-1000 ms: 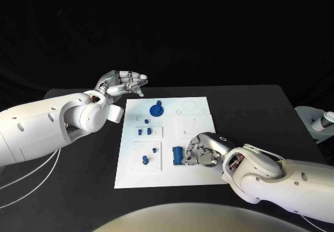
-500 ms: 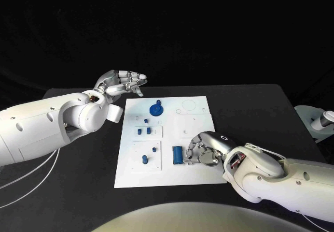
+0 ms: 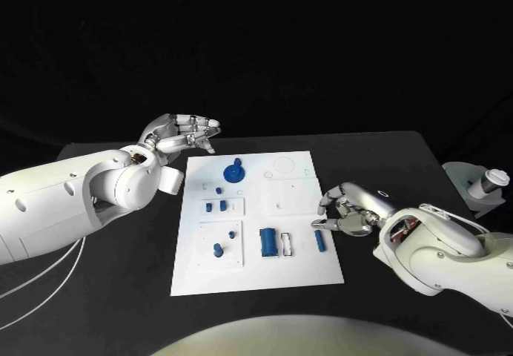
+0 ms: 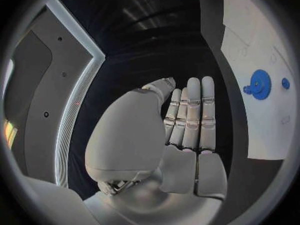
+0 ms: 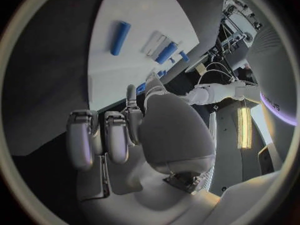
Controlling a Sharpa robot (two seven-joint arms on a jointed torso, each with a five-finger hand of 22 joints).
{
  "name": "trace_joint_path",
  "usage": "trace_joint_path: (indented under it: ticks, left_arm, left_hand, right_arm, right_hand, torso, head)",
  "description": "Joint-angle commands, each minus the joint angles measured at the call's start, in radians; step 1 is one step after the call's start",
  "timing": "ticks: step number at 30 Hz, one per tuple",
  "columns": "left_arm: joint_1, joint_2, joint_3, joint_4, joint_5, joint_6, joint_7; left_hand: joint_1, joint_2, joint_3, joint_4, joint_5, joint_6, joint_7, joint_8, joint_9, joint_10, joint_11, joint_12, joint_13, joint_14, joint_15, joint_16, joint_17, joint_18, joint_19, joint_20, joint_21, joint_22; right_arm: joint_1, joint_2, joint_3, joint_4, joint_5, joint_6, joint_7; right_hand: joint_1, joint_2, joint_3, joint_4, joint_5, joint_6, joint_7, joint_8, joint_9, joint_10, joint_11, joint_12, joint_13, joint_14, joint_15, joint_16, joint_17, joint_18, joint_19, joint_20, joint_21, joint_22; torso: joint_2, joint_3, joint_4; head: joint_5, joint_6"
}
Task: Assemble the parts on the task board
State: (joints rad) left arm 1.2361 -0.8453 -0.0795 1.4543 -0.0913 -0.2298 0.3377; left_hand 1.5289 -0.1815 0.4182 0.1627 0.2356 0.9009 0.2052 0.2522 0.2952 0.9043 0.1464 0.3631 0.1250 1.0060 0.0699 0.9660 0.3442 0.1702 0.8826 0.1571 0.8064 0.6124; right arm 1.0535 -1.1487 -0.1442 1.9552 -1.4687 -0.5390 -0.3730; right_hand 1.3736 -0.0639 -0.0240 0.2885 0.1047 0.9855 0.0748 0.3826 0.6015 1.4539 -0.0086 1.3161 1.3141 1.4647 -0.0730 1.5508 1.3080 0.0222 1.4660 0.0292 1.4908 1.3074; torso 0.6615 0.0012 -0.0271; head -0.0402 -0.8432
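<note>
Black table (image 3: 396, 159) carries white task board (image 3: 294, 267).

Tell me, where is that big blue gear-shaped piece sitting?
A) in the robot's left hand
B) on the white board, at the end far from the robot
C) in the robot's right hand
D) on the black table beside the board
B: the blue gear lies on the white board at its far end, and neither hand touches it.

The flat black counter (image 3: 406, 170) stands before a wall of darkness. Beside its far right edge sits a white stand holding a small capped cylinder (image 3: 486, 185).
</note>
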Motion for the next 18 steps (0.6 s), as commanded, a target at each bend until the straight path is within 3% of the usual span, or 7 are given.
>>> trace_joint_path:
  ticks: [1,4,18]
  left_arm:
    - [0.000,0.003,0.000,0.003,0.002,0.017,0.010]
    - [0.000,0.003,0.000,0.002,0.002,0.018,0.011]
    - [-0.001,0.002,0.000,0.003,0.002,0.021,0.009]
  left_hand:
    - [-0.011,-0.001,0.005,0.001,0.005,-0.005,0.000,0.005,-0.002,-0.005,0.001,0.004,-0.002,-0.006,0.000,0.005,-0.001,0.011,-0.006,0.003,0.004,0.001]
    - [-0.011,-0.001,0.005,0.001,0.005,-0.005,0.000,0.005,-0.002,-0.005,0.001,0.004,-0.002,-0.006,0.000,0.005,-0.001,0.011,-0.006,0.003,0.004,0.001]
    - [-0.013,0.000,0.006,0.001,0.004,-0.006,0.000,0.005,-0.002,-0.005,0.001,0.005,-0.002,-0.006,0.000,0.005,-0.001,0.011,-0.007,0.003,0.005,0.002]
  right_arm:
    - [-0.002,-0.024,-0.003,0.004,-0.037,0.021,-0.001]
    - [-0.013,-0.040,-0.006,0.006,-0.059,0.029,-0.016]
    - [-0.076,-0.008,-0.009,-0.014,-0.092,0.064,-0.076]
  right_hand:
    - [-0.018,-0.005,0.004,0.004,-0.001,-0.001,0.003,-0.005,-0.002,0.000,0.009,-0.033,0.088,0.094,0.008,-0.003,0.207,-0.007,0.081,0.009,0.001,0.242]
    - [-0.034,-0.008,0.004,0.004,-0.003,0.006,0.002,-0.007,-0.005,0.000,0.009,-0.034,0.088,0.095,0.009,-0.002,0.208,-0.007,0.082,0.011,0.004,0.243]
    - [-0.092,-0.014,0.009,0.005,0.003,0.025,-0.001,-0.013,-0.009,0.003,0.007,-0.032,0.089,0.095,0.008,-0.002,0.208,-0.008,0.083,0.013,0.007,0.244]
  torso:
    - [0.001,0.0028,-0.0016]
    - [0.000,0.0034,-0.0047]
    - [0.002,0.0032,0.0010]
  head:
    - [-0.005,0.001]
    - [-0.004,0.000]
    - [-0.004,-0.006]
